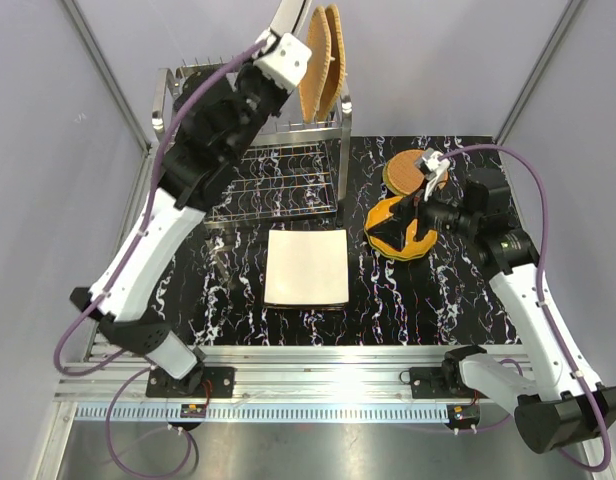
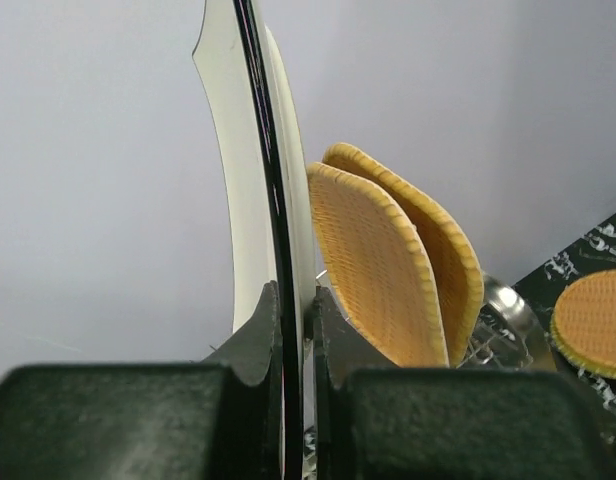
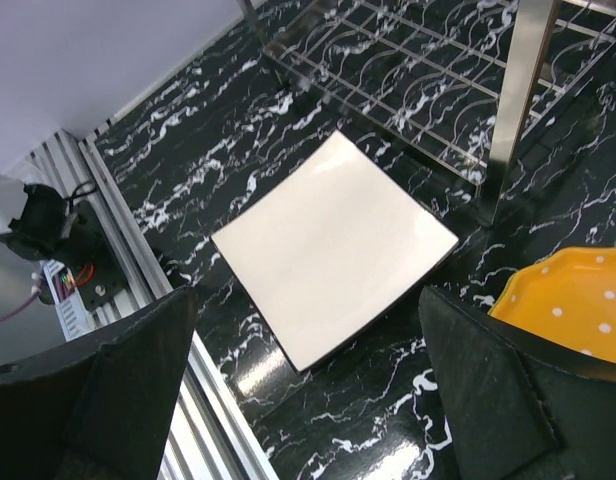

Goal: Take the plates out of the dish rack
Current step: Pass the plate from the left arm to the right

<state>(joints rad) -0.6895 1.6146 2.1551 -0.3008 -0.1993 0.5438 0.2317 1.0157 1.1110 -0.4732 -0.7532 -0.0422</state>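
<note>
My left gripper [image 1: 282, 35] is raised over the top of the dish rack [image 1: 246, 190] and is shut on the edge of a white square plate [image 1: 288, 14]. In the left wrist view that plate [image 2: 271, 150] stands edge-on between my closed fingers [image 2: 333, 335]. Two woven tan plates [image 1: 323, 62] stand upright in the rack's right end, just beside the held plate; they also show in the left wrist view [image 2: 373, 260]. My right gripper [image 1: 408, 218] is open and empty, hovering over an orange dotted scalloped plate [image 1: 382, 214].
A white square plate [image 1: 308, 266] lies flat on the black marble table in front of the rack; it also shows in the right wrist view [image 3: 333, 245]. A round woven plate [image 1: 406, 172] lies behind the orange one. Grey walls close the back and sides.
</note>
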